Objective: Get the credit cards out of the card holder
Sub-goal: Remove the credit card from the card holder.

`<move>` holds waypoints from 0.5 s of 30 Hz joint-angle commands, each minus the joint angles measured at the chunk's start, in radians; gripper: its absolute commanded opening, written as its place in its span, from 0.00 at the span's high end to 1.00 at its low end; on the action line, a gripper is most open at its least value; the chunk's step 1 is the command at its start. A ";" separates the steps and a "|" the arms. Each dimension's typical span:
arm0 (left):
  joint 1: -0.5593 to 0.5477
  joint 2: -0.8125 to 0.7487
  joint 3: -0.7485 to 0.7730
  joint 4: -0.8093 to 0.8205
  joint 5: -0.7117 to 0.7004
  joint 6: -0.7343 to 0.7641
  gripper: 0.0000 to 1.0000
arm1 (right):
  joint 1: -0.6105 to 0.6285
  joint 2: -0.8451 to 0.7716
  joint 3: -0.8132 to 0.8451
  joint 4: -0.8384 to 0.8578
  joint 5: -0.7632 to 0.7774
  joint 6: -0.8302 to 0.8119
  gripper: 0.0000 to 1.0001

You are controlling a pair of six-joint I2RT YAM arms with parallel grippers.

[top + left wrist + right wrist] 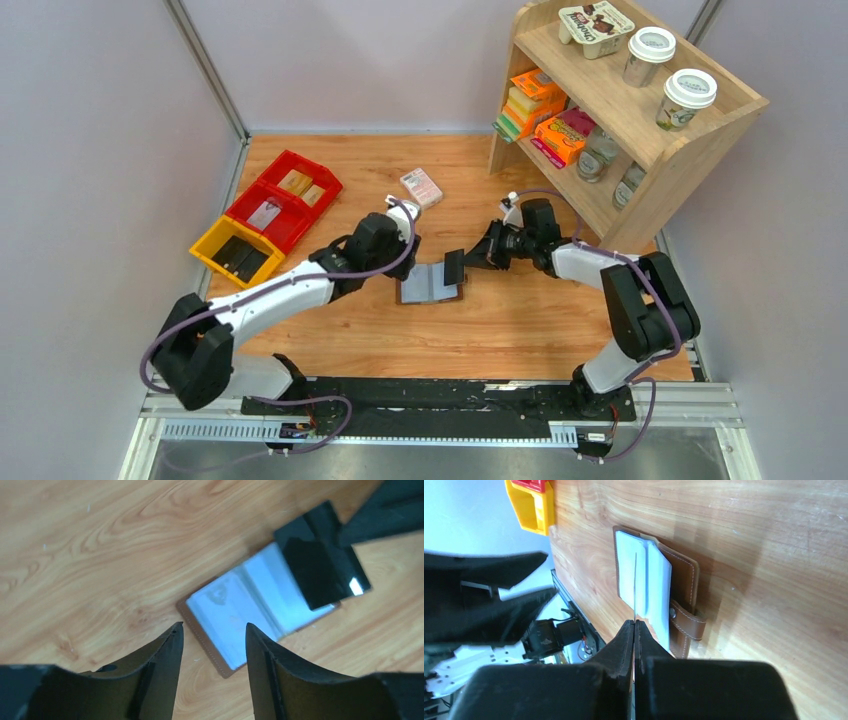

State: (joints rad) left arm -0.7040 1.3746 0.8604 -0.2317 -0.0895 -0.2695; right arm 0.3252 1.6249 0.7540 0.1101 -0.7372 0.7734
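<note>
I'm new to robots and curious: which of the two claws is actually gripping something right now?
The right gripper: its jaws are shut on a dark card over the open card holder. The left gripper stands open, holding nothing.

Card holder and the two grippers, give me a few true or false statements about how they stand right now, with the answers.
1. The card holder lies open on the table. True.
2. The right gripper is open and empty. False: it is shut on a card, seen edge-on in its own wrist view.
3. The left gripper is open and holds nothing. True.
4. The card holder sits inside a bin. False: it lies on bare wood, well apart from the yellow bin.
</note>
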 commanded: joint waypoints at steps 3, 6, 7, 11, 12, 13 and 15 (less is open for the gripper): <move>-0.153 -0.182 -0.153 0.331 -0.061 0.321 0.33 | 0.002 -0.088 0.041 -0.056 0.058 0.148 1.00; -0.199 -0.224 -0.193 0.402 -0.026 0.401 0.29 | 0.009 -0.125 0.062 -0.107 0.087 0.173 1.00; -0.207 -0.235 -0.202 0.423 -0.016 0.414 0.27 | 0.011 -0.137 0.067 -0.151 0.094 0.179 1.00; -0.267 -0.226 -0.212 0.451 0.007 0.489 0.26 | 0.017 -0.183 0.080 -0.171 0.110 0.225 1.00; -0.287 -0.220 -0.215 0.472 0.004 0.510 0.26 | 0.020 -0.194 0.082 -0.171 0.110 0.237 1.00; -0.301 -0.207 -0.219 0.482 -0.006 0.522 0.26 | 0.020 -0.201 0.084 -0.171 0.111 0.253 1.00; -0.353 -0.183 -0.213 0.512 -0.051 0.559 0.26 | 0.026 -0.221 0.084 -0.170 0.113 0.279 1.00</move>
State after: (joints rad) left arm -0.9848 1.1648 0.6476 0.1577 -0.1123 0.1688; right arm 0.3450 1.4708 0.7876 -0.0559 -0.6601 0.9787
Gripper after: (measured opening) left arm 0.741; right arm 0.005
